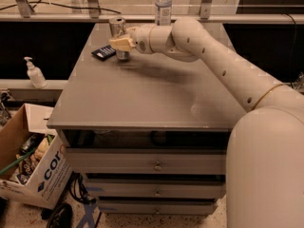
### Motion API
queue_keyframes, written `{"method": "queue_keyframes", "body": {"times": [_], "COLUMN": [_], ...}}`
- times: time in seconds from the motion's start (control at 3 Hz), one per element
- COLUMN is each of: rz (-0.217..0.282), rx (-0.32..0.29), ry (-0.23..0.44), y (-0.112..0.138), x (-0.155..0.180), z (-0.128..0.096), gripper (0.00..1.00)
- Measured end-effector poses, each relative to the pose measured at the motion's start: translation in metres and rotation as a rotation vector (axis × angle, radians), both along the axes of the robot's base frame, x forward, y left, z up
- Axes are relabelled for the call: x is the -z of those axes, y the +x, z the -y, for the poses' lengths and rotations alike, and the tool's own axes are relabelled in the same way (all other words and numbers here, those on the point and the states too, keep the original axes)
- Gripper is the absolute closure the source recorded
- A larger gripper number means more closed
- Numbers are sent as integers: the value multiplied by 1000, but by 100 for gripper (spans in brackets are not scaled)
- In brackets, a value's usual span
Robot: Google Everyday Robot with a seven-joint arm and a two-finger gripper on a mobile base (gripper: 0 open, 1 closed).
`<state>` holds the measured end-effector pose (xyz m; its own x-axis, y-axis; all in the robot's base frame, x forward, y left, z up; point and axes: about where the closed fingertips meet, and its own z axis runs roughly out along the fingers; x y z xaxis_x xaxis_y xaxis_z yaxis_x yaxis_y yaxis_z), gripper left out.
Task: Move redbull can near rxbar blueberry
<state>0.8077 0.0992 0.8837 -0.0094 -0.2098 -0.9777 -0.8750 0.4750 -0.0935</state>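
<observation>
The redbull can [117,28] stands upright near the table's far left corner, its base on or just above the grey top. My gripper [120,42] is shut on the redbull can, its pale fingers [124,43] around the can's middle. The rxbar blueberry [103,52], a flat dark navy wrapper, lies on the table just left of the can, almost touching it. My white arm reaches in from the right.
A clear plastic bottle [163,6] with a white cap stands at the table's far edge. The grey table [142,99] has drawers below. A pump bottle [34,73] stands on a ledge at left; a cardboard box [33,175] sits on the floor.
</observation>
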Motion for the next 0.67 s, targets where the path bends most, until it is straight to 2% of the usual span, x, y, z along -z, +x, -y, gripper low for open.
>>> {"method": "queue_keyframes", "body": {"times": [0.33, 0.67], "rz": [-14, -29], "rx": [16, 27], "ry": [11, 15], "y": [6, 9], "x": [9, 18], "z": [-3, -4], "gripper": [100, 81]}}
